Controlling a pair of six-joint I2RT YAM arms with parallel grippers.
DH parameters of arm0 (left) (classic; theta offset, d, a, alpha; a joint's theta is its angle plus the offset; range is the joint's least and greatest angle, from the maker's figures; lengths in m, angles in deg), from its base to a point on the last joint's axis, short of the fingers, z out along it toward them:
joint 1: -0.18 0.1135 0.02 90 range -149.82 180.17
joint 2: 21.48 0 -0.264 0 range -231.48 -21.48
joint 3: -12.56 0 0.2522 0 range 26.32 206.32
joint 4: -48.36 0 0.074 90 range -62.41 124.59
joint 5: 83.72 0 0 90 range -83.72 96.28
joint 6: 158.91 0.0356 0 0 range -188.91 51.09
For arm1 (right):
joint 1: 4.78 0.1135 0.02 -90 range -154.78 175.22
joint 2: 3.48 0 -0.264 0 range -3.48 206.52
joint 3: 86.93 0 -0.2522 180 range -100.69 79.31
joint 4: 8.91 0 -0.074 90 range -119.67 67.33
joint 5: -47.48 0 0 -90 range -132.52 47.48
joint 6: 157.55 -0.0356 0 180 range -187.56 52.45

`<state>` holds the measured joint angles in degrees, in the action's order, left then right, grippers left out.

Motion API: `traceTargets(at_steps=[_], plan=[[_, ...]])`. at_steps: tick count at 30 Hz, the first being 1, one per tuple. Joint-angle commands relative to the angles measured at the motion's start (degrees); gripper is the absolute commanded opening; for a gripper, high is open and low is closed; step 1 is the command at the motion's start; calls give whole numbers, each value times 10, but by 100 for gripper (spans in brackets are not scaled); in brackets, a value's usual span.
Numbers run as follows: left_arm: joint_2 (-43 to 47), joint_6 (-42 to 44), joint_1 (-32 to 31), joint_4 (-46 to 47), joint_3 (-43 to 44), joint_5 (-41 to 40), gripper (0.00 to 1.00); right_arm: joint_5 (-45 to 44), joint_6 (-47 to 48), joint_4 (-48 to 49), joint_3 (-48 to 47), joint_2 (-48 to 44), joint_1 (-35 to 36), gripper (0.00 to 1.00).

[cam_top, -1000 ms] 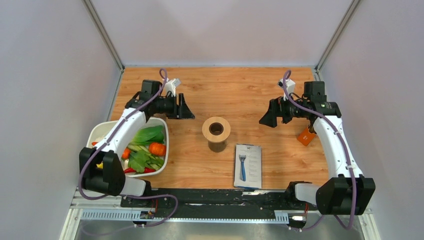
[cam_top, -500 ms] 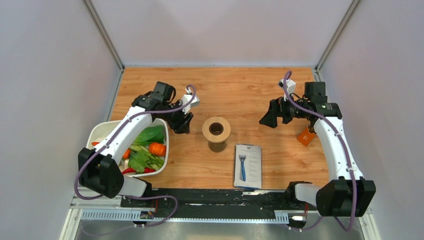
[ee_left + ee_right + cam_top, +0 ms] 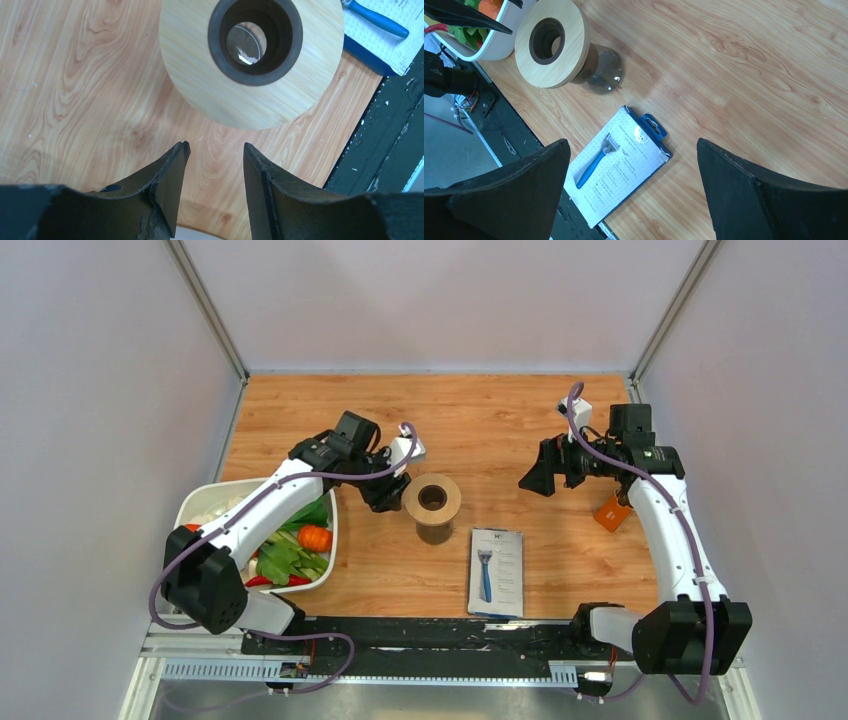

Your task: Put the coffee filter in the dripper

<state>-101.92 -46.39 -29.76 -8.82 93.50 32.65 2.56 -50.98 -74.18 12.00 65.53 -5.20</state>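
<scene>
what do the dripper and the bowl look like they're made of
Dripper: pale matte wood-grain collar, perhaps wood or laminate; dark matte inner ring; clear, glinting base, likely glass. Bowl: smooth white, plastic or ceramic; cannot tell which.

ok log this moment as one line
left gripper: open, empty, beside dripper | right gripper: open, empty, well clear | dripper: upright, no filter inside | coffee filter: not in view

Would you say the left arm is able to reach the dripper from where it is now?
Probably yes: the left fingers stand open just short of the dripper, with only bare table between them and nothing blocking the way.
</scene>
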Motion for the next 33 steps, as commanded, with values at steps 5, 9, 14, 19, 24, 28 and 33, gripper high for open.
traceTargets(at_steps=[5,9,14,19,24,28,33], plan=[[-19,-31,-33,44,-2,-2,54,7,-3,15,4,-13,2,100],[-21,-41,-37,53,-3,-2,54,5,-3,16,7,-14,2,100],[-23,-50,-37,52,0,10,55,5,-3,16,6,-13,2,100],[-6,-31,-21,-14,39,37,61,4,-1,13,4,-14,2,100],[37,-25,59,-81,77,76,74,7,-1,13,2,-12,2,100],[32,-55,202,-77,100,70,76,5,-3,14,-1,-9,2,100],[-35,-174,321,-36,125,-2,74,-4,-9,13,-7,-7,2,100]])
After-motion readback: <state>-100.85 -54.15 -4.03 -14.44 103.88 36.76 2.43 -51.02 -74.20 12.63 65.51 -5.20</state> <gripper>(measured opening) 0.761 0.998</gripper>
